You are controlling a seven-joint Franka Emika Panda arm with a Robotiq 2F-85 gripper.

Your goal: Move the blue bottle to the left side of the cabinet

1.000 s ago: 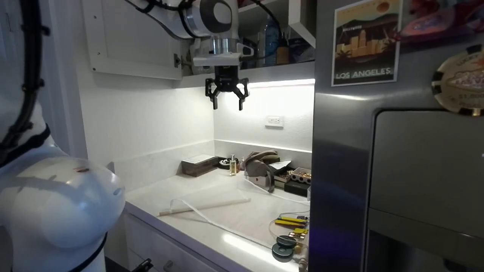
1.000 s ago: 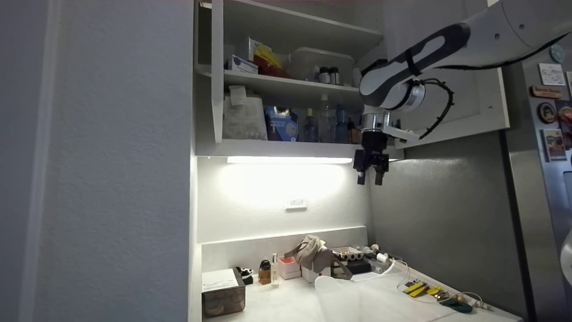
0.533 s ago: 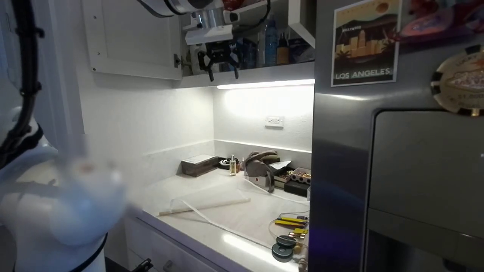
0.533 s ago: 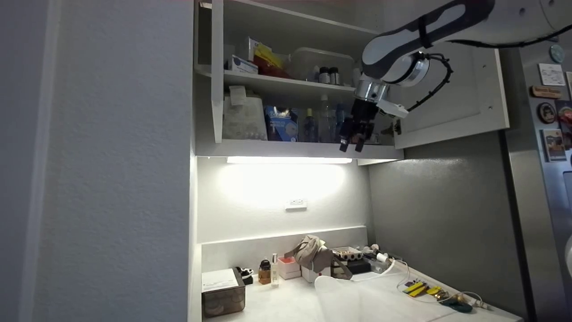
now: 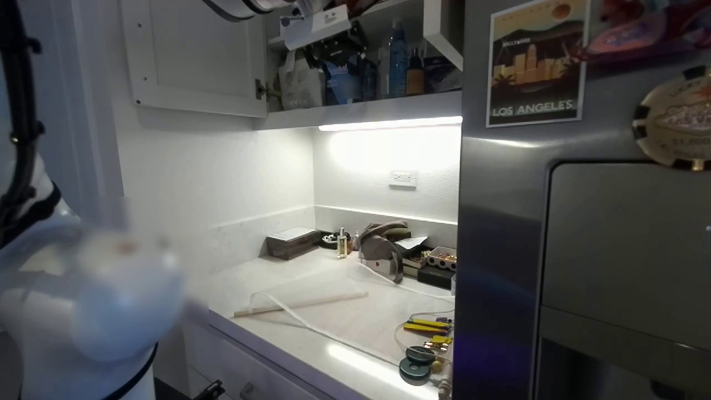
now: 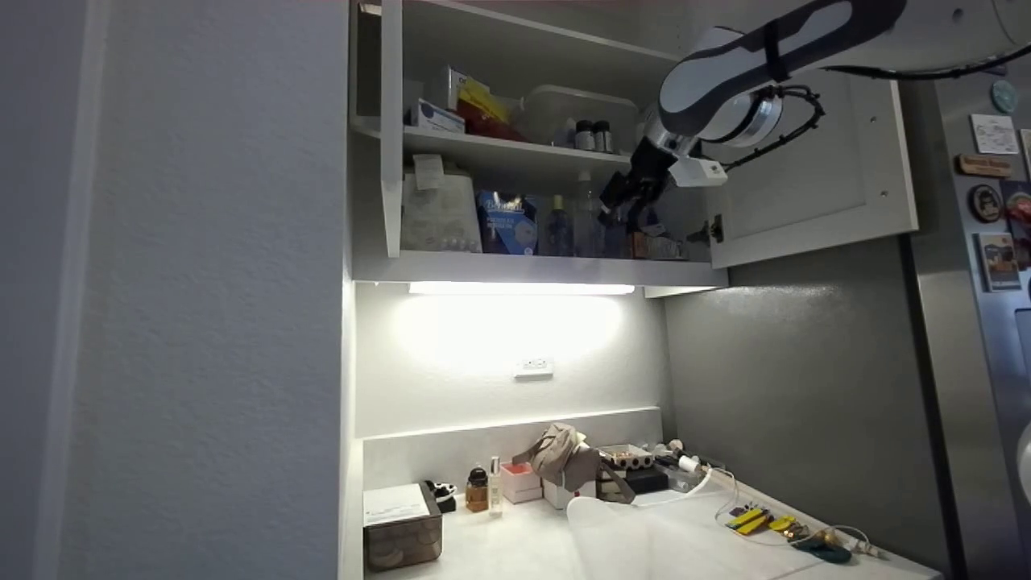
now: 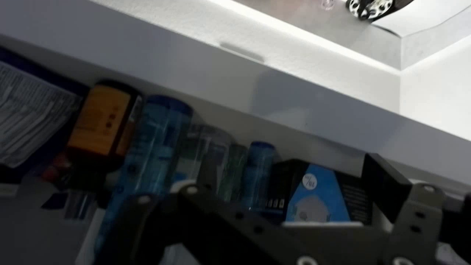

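The cabinet [image 5: 361,110] is white, with open doors and loaded shelves; it also shows in an exterior view [image 6: 515,268]. The blue bottle [image 5: 397,66] stands upright on its lower shelf, beside an amber bottle. In an exterior view my gripper [image 6: 619,217] mostly covers it. In the wrist view, which is upside down, the blue bottle [image 7: 152,147] lies left of the jaws. A smaller, darker blue bottle [image 7: 258,171] shows between the fingers there. My gripper [image 7: 294,175] is open and empty, tilted toward the lower shelf; whether it is inside the cabinet I cannot tell.
The amber bottle [image 5: 415,75], a clear bottle [image 6: 588,221] and a blue-black box [image 6: 507,224] share the lower shelf. The middle shelf [image 6: 532,149] is above the gripper. An open door [image 6: 813,185] stands by the arm. The refrigerator [image 5: 500,250] is beside it.
My gripper has risen from below the shelf to the lower shelf's height. It has tilted from pointing down to pointing toward the cabinet. The jaws stay open and the objects have not moved.
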